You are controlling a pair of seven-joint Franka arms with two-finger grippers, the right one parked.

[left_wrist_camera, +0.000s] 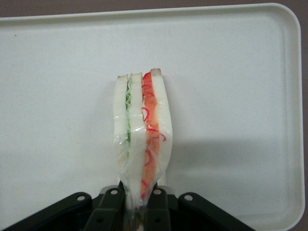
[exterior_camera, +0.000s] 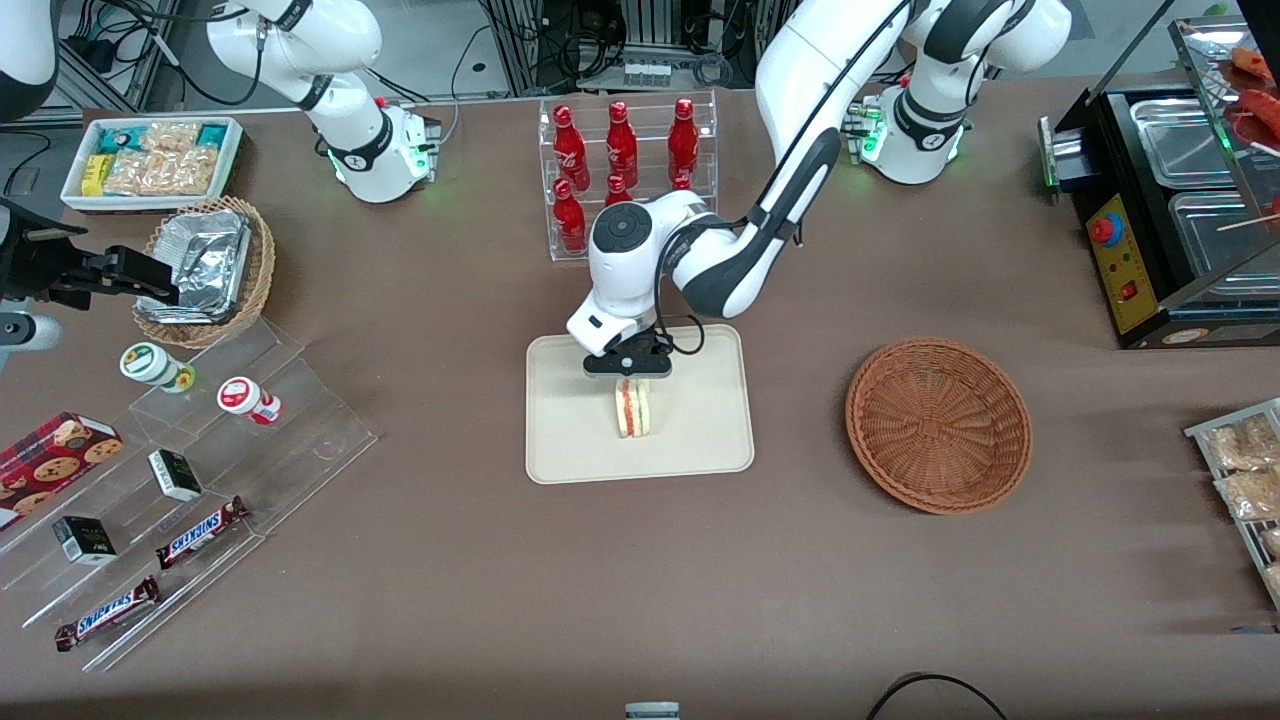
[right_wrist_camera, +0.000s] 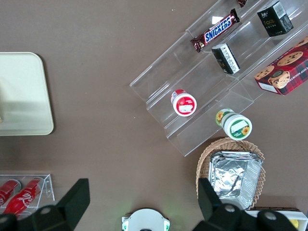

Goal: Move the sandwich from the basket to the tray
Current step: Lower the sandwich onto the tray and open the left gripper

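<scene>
From my console, nearest the front camera I see the sandwich (exterior_camera: 633, 408) standing on its edge over the middle of the tray (exterior_camera: 570, 450), its red-orange and green filling showing through clear wrap in the left wrist view (left_wrist_camera: 142, 139). Directly above it, the gripper (exterior_camera: 629, 378) has its jaws pinching the top of the wedge. The basket (exterior_camera: 938, 424) sits on the table well apart from the tray, toward the working arm's end, with nothing in it.

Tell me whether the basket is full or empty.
Empty: the basket shows only bare weave. The sandwich is over the tray, in the gripper.
</scene>
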